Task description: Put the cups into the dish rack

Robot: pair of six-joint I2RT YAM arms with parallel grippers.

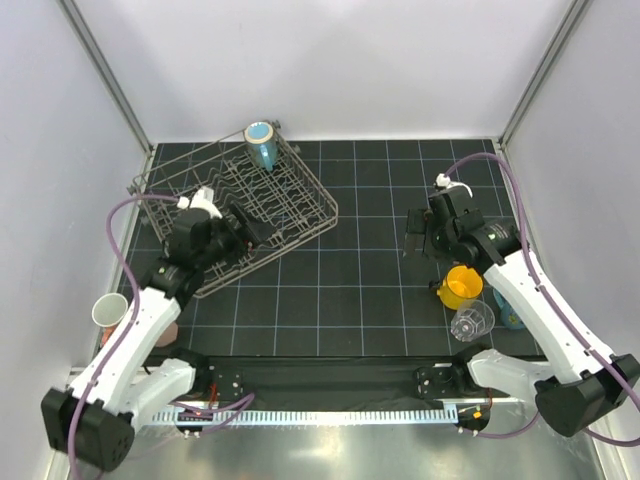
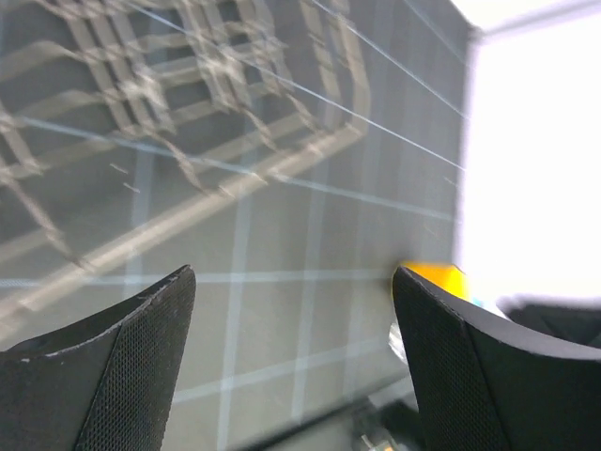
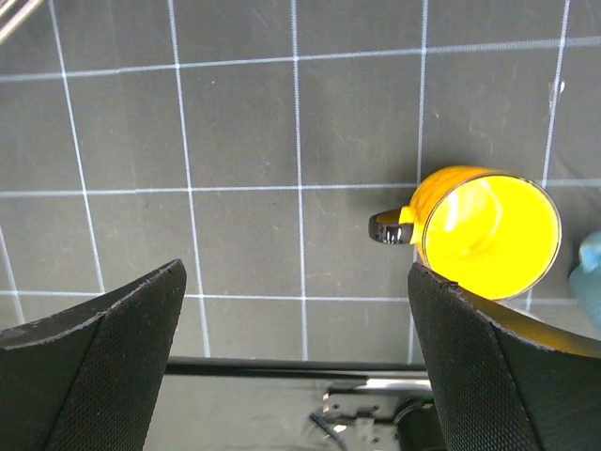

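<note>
One blue cup [image 1: 261, 142] stands in the rack [image 1: 325, 215], at its far corner. Well right of the rack we see a yellow cup [image 3: 484, 230], its mouth facing up, and a clear tumbler [image 1: 472, 321] just nearer than it. Near-left of the rack sits a pale cup [image 1: 110, 310]. Our left gripper [image 1: 252, 230] hangs over the rack's near-right part, jaws apart and empty. Our right gripper [image 3: 296, 357] hovers beside the yellow cup, jaws wide apart, holding nothing.
</note>
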